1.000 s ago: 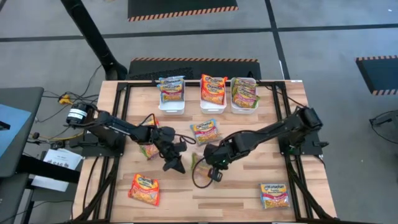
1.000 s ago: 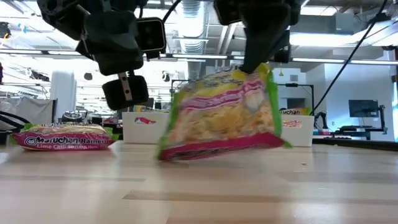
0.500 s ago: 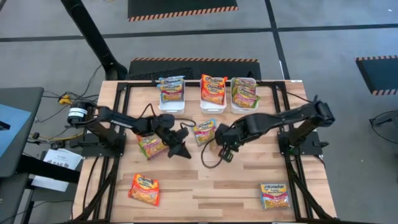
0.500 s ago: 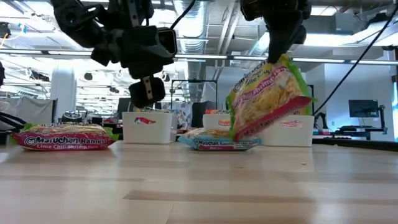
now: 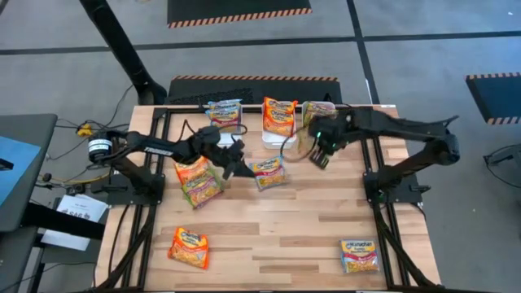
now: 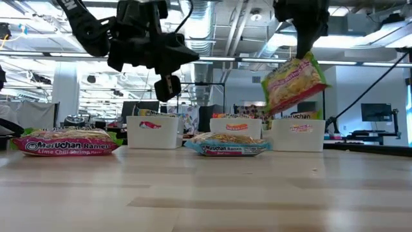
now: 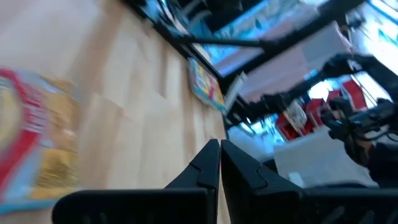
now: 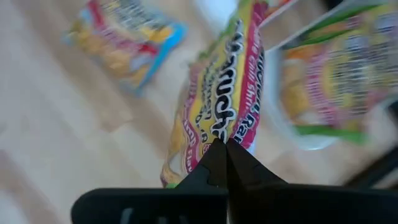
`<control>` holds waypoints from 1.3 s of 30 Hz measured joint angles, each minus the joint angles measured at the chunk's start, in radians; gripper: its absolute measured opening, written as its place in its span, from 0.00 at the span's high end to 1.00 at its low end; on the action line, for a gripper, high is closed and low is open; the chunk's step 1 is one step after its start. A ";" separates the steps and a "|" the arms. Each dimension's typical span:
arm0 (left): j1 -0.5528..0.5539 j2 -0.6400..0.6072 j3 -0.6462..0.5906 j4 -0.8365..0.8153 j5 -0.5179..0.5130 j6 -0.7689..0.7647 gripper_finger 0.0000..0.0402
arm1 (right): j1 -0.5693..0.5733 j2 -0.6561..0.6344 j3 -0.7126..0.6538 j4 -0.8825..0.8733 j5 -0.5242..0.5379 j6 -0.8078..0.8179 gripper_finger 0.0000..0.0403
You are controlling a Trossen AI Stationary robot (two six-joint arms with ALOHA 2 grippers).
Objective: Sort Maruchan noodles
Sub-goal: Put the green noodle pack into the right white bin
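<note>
My right gripper (image 6: 302, 57) is shut on a green-edged Maruchan packet (image 6: 293, 84) that hangs high above the table, in front of the right white bin (image 5: 319, 140). My left gripper (image 5: 242, 169) is shut with nothing in it and hovers above the table's middle, beside a blue-edged packet (image 5: 269, 172) lying flat. A green-edged packet (image 5: 198, 181) lies under the left arm. Two more packets lie near the front edge, an orange one (image 5: 189, 247) and another (image 5: 359, 255). Three white bins along the far edge hold packets. My right gripper pinches the green-edged packet's upper end (image 8: 219, 134) between its two fingers. The fingers come from above, pointing steeply down. The packet hangs tilted below them (image 6: 290, 96), clear of the table.
The left bin (image 5: 225, 140) and middle bin (image 5: 278, 140) stand beside the right one at the far edge. Black frame rails (image 5: 383, 220) run along both table sides. Bare wood lies across the table's near middle.
My right gripper has risen and gone toward the far edge and the right bin, carrying the green-edged packet from just above the table's middle to high in the air. My left gripper, still shut, has swung toward the far edge and a little up.
</note>
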 joint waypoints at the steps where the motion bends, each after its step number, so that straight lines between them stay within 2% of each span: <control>1: 0.015 0.000 0.000 0.001 -0.003 0.000 1.00 | -0.032 -0.011 0.000 -0.003 0.004 -0.031 0.99; 9: 0.131 0.000 0.000 0.087 -0.005 0.000 1.00 | -0.273 -0.038 0.000 -0.002 0.002 -0.322 0.99; 19: 0.228 0.000 0.000 0.096 -0.027 -0.002 1.00 | -0.479 0.019 0.000 0.027 -0.044 -0.607 0.99; 27: 0.243 0.000 0.000 0.095 -0.027 -0.002 1.00 | -0.521 0.140 0.000 0.082 -0.095 -0.708 0.99; 39: 0.243 0.001 0.000 0.092 -0.027 0.018 1.00 | -0.525 0.260 0.000 0.074 -0.080 -0.681 0.99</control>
